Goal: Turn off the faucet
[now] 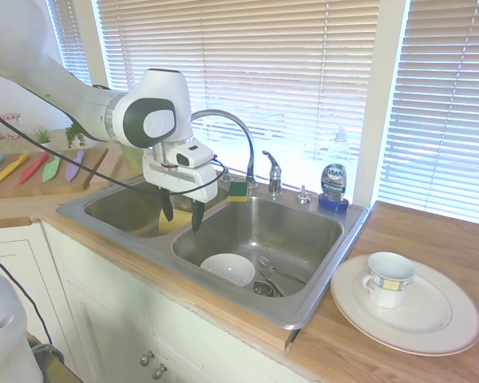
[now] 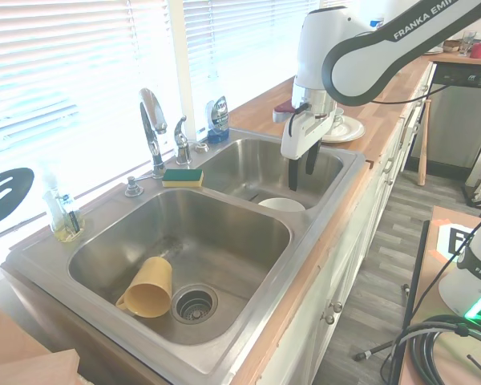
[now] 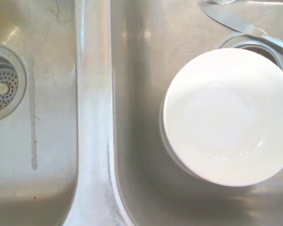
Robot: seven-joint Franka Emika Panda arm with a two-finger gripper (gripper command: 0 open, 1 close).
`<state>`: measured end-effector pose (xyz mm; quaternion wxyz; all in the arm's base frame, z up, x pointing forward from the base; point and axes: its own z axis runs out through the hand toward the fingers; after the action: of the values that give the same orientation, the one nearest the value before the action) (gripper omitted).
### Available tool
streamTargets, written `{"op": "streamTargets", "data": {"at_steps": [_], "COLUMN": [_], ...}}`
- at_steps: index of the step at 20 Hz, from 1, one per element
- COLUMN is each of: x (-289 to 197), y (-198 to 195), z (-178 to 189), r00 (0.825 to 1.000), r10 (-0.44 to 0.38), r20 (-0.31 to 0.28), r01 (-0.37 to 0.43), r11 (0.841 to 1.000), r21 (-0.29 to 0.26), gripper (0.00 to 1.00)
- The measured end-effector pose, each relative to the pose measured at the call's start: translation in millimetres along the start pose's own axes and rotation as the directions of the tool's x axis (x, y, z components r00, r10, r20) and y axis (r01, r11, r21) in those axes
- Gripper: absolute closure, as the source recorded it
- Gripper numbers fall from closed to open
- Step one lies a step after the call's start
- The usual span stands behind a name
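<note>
The chrome faucet (image 1: 241, 132) stands behind the divider of the double sink (image 1: 319, 287), its gooseneck spout arching over the basins. Its short upright lever handle (image 1: 272, 171) is just right of the spout base. In the second exterior view the faucet (image 2: 151, 122) and handle (image 2: 181, 138) are at the back left. My gripper (image 1: 181, 220) hangs open over the divider, in front of the faucet and well short of the handle, nothing between its fingers. The gripper (image 2: 301, 178) points straight down. No water stream shows.
A white bowl (image 3: 226, 117) and a knife (image 3: 240, 26) lie in the right basin, a yellow cup (image 2: 148, 286) in the left. A sponge (image 1: 238, 190) and a dish soap bottle (image 1: 334, 185) sit on the back ledge. A plate (image 1: 431, 335) with a mug (image 1: 388, 278) is on the counter.
</note>
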<state>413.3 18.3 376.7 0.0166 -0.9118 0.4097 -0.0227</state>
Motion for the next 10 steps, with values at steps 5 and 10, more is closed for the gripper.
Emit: {"op": "streamTargets", "data": {"at_steps": [5,10], "x": [1.0,2.6], "y": [0.1,-1.0], "z": [3.1,4.7], "r00": [1.0,1.0], "r10": [-0.012,-0.011], "r20": [-0.007,-0.012], "r01": [0.012,0.011], "r11": [1.0,1.0], "r21": [-0.012,-0.005], "gripper": [1.0,1.0]}}
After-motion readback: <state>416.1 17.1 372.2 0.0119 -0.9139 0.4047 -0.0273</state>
